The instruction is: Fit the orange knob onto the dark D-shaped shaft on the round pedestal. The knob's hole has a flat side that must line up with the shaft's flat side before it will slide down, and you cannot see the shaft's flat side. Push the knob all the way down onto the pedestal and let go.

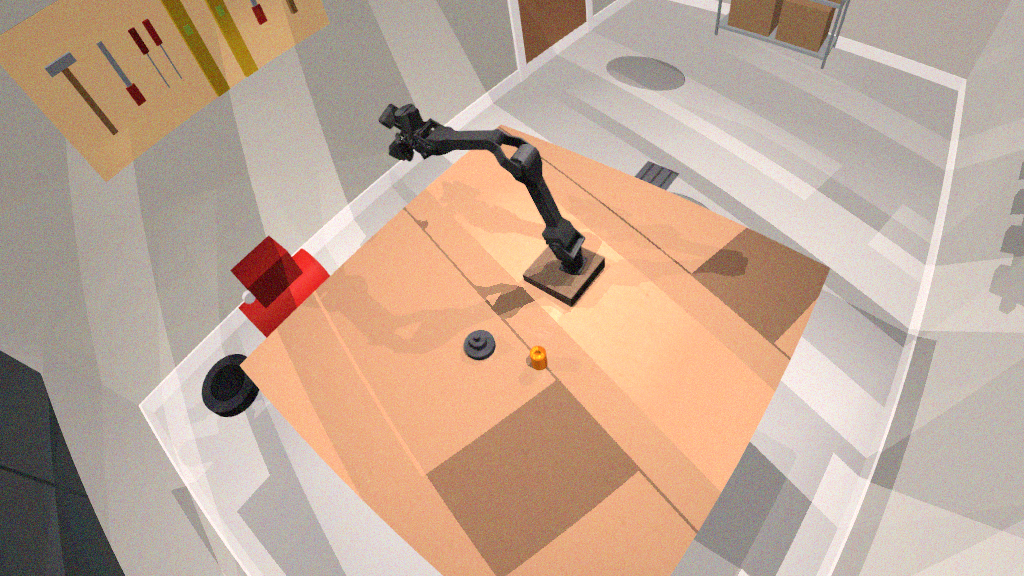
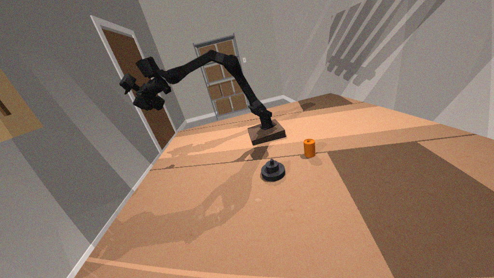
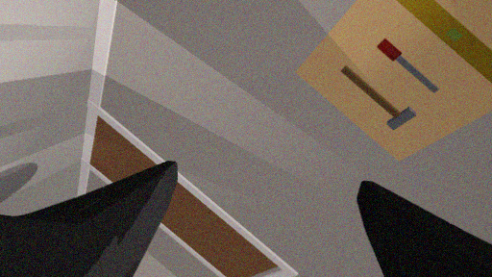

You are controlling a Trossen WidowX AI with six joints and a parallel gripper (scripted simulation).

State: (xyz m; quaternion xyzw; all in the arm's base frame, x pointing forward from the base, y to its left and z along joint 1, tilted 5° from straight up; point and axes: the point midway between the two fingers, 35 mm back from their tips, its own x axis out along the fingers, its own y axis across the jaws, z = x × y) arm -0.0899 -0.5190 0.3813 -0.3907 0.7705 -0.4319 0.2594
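One orange knob (image 1: 538, 358) (image 2: 309, 148), one pedestal (image 1: 479, 346) (image 2: 272, 173), one pincer (image 1: 402, 136) (image 2: 132, 93) (image 3: 267, 180)

Beyond the jaws in the wrist view stood a grey wall (image 3: 269, 130), banded with paler light. Up and to the right of them hung a tan tool board (image 1: 42, 107) (image 2: 20, 120) (image 3: 356, 120) with a hammer (image 1: 89, 100) (image 3: 370, 91); low, between and behind them, ran a brown door (image 1: 547, 28) (image 2: 138, 69) (image 3: 207, 216) in a white frame. Well apart from the jaws, across the room, a metal shelf rack (image 1: 779, 39) (image 2: 227, 80) held cardboard boxes. Below and to one side of them spread the wooden counter (image 1: 401, 286) (image 2: 241, 221), crossed by warm light and brown shadow patches.
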